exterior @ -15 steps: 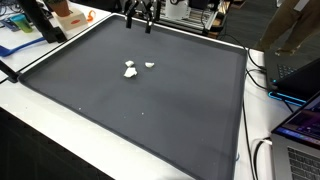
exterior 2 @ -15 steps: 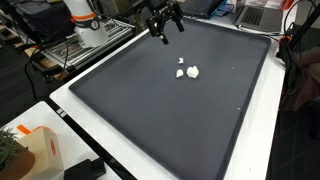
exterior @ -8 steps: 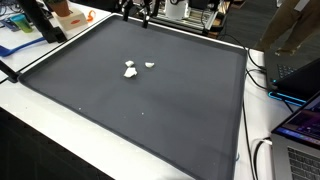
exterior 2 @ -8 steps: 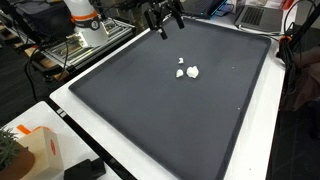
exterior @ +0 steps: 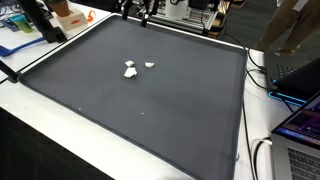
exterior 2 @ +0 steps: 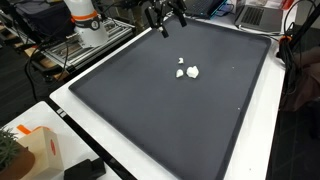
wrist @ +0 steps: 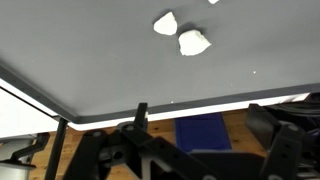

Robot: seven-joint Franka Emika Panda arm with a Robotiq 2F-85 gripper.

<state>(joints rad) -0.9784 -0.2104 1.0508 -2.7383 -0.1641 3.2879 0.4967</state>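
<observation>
Wrist view — two white lumps point(wrist: 193, 42) side by side on the dark mat point(wrist: 80, 50); the hand point(exterior 2: 167, 22) hovers well apart from them, spread wide, empty — best centre over one lump before lowering.

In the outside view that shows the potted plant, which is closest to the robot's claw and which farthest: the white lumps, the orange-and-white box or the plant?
From the gripper:
1. white lumps, middle of the black mat
2. orange-and-white box, off the mat's near corner
3. plant, just beyond the box, at the picture's edge
</observation>
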